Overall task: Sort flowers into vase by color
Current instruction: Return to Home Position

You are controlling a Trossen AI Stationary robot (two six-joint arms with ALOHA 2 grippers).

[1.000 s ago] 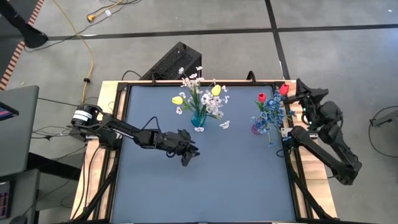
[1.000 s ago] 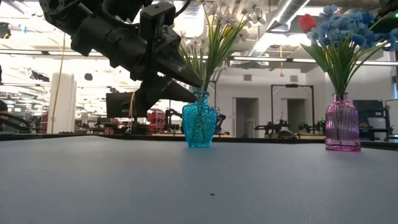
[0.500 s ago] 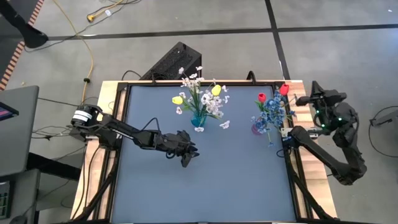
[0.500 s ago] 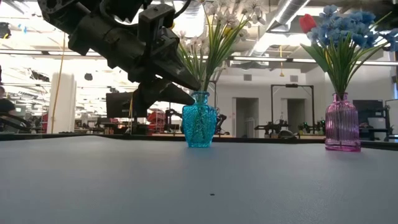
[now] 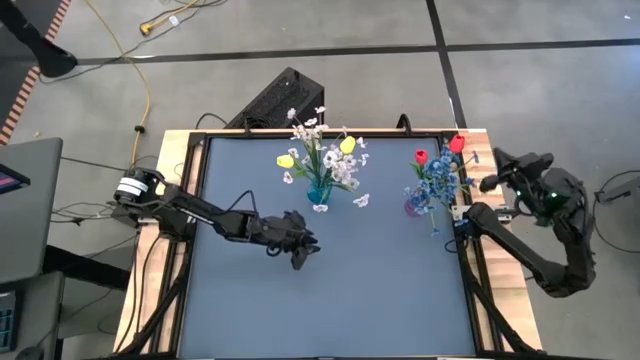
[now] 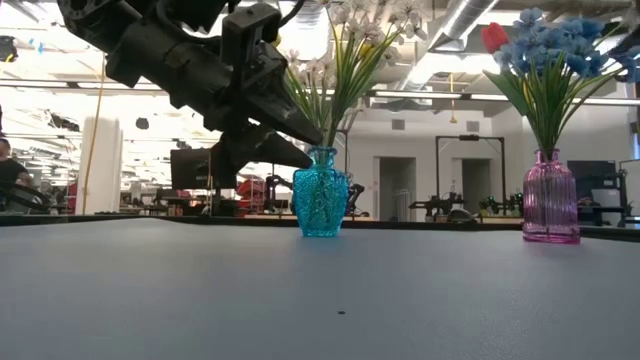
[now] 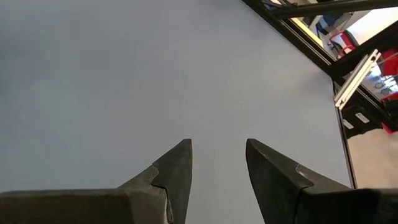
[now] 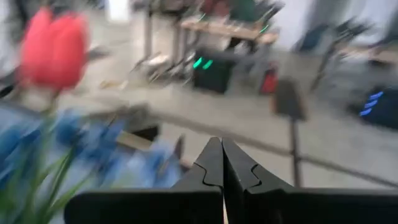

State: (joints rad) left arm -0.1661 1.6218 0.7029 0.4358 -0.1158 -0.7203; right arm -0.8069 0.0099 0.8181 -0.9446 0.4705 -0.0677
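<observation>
With the flowers [image 5: 437,178] sorted, we judge homing in hand: the right gripper [image 8: 222,146], closed on nothing, sits past the bench [image 5: 330,300] at 3 o'clock; the left gripper [image 7: 217,148], slightly parted near centre, should retract.

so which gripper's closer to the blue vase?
Left. The left gripper hangs over the table close to the blue vase; the right gripper is off the right edge, beyond the violet vase.

Glossy pebbled teal vase [image 6: 321,205] and violet vase [image 6: 550,197] — matt, smooth grey tabletop [image 6: 300,290]
</observation>
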